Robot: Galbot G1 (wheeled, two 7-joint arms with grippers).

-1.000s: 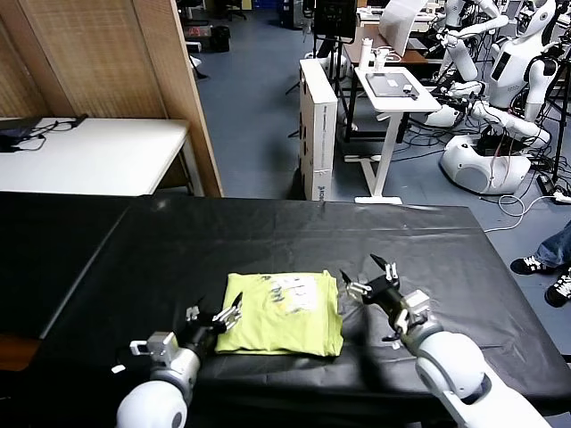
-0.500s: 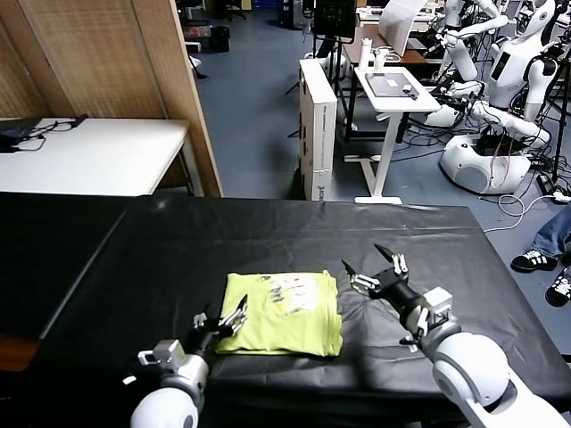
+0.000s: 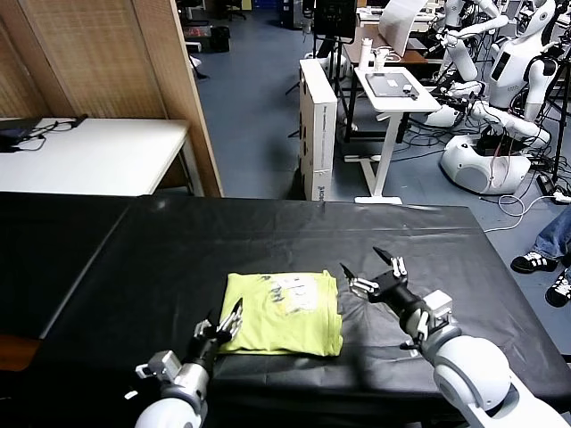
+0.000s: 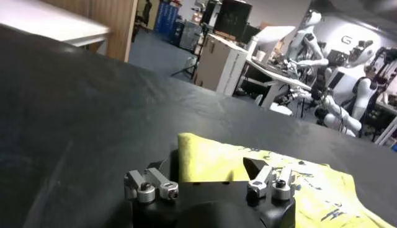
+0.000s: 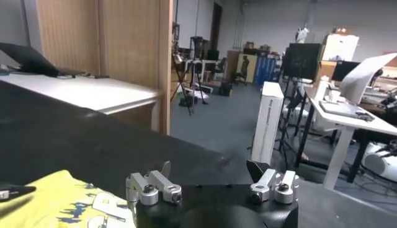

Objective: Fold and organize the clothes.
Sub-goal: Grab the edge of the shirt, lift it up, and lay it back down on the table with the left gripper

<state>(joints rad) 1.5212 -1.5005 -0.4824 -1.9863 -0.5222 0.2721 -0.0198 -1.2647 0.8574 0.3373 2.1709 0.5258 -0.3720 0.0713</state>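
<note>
Hidden and cut-off parts, folded shirt on black surface

Head view: both arms run off the lower frame edge; white print on the T-shirt (image 3: pixel 282 312) too small to read. Left hand (image 3: pixel 220 323) overlaps the shirt's lower-left corner, contact not resolvable. Left wrist view: shirt cut by the right and bottom edges, hand body covers its near edge. Right wrist view: shirt clipped at the lower-left corner; right hand (image 3: pixel 368 270) fingertips barely show.

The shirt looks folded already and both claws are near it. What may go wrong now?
1. The left claw sits at the near left corner of the folded shirt; pulling away, it may drag that edge and undo the fold.
2. The right claw, open beside the shirt's right edge, may catch the black table cloth.
</note>
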